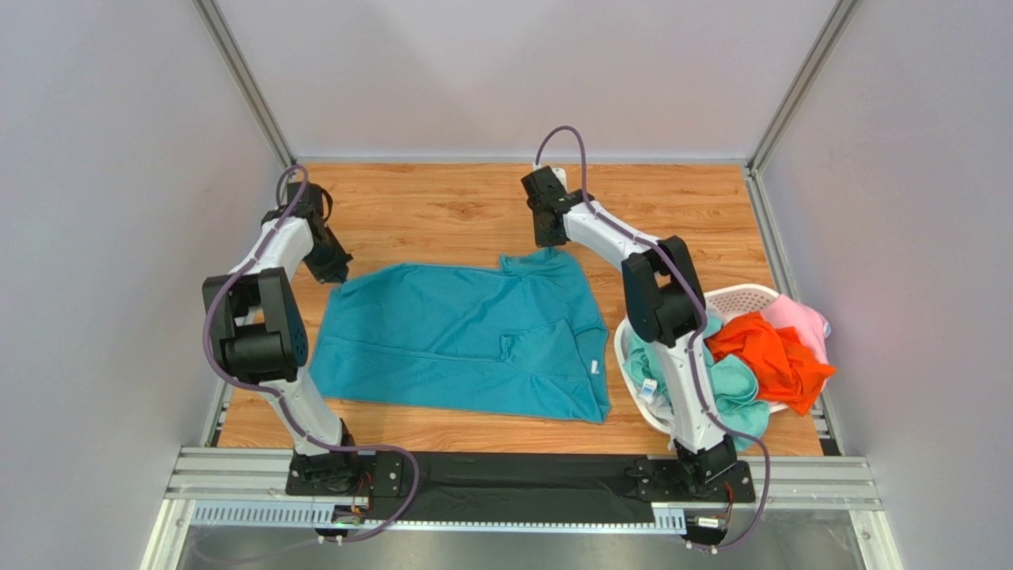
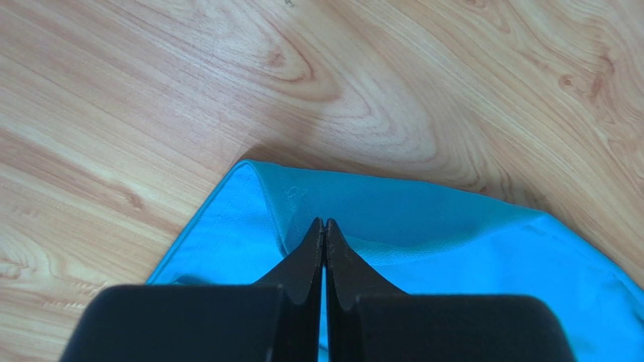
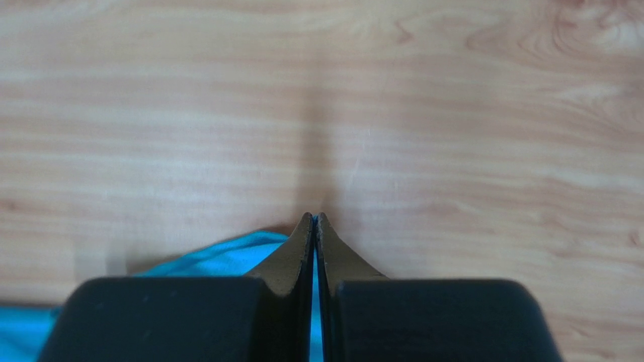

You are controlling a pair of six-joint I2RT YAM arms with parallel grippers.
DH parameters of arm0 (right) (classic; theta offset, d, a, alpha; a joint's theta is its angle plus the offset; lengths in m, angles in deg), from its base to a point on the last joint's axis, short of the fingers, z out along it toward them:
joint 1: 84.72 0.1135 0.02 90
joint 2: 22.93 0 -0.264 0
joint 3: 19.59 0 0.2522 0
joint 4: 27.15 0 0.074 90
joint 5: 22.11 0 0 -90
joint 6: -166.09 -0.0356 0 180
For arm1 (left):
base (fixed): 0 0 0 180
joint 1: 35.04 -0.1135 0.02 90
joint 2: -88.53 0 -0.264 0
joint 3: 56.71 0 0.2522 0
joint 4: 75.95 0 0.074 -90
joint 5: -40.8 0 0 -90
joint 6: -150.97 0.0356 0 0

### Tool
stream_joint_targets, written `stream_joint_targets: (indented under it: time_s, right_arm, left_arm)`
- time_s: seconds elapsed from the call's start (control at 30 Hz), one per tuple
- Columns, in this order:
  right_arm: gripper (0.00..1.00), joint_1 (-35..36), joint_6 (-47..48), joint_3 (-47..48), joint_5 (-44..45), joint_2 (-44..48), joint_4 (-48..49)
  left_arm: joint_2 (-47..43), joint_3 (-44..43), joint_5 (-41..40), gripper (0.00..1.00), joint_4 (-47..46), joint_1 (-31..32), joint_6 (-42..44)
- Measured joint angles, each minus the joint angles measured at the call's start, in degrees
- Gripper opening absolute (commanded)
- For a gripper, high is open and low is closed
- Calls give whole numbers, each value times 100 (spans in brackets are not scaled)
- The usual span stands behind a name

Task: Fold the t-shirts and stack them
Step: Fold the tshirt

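A deep teal-blue t-shirt (image 1: 464, 339) lies spread on the wooden table (image 1: 452, 202), partly folded, with a wrinkle near its middle. My left gripper (image 1: 332, 271) is at the shirt's far left corner. In the left wrist view its jaws (image 2: 324, 222) are shut, with teal cloth (image 2: 423, 219) showing between and under them. My right gripper (image 1: 549, 232) is at the shirt's far right corner. In the right wrist view its jaws (image 3: 314, 215) are shut, with a strip of teal cloth (image 3: 219, 256) between them. The orange (image 1: 775, 356), mint green (image 1: 735, 398) and pink (image 1: 803, 318) t-shirts lie in the basket.
A white perforated laundry basket (image 1: 747, 293) stands at the table's right side, beside the right arm's base. Grey walls and metal frame posts close in the table on the left, the back and the right. Bare wood lies beyond the shirt's far edge.
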Motion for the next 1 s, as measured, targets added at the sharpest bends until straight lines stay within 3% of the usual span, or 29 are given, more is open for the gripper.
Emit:
stream_joint_targets:
  time_s: [0.37, 0.6, 1.0]
  right_arm:
    - [0, 498, 105, -2586, 50, 2706, 782]
    - [0, 793, 76, -3775, 46, 3939, 863]
    - [0, 1132, -50, -4946, -48, 5576, 529]
  left_arm:
    - [-590, 321, -79, 0, -92, 0, 24]
    - [-1130, 772, -302, 0, -111, 0, 24]
    - [-1685, 1239, -678, 0, -149, -22, 17]
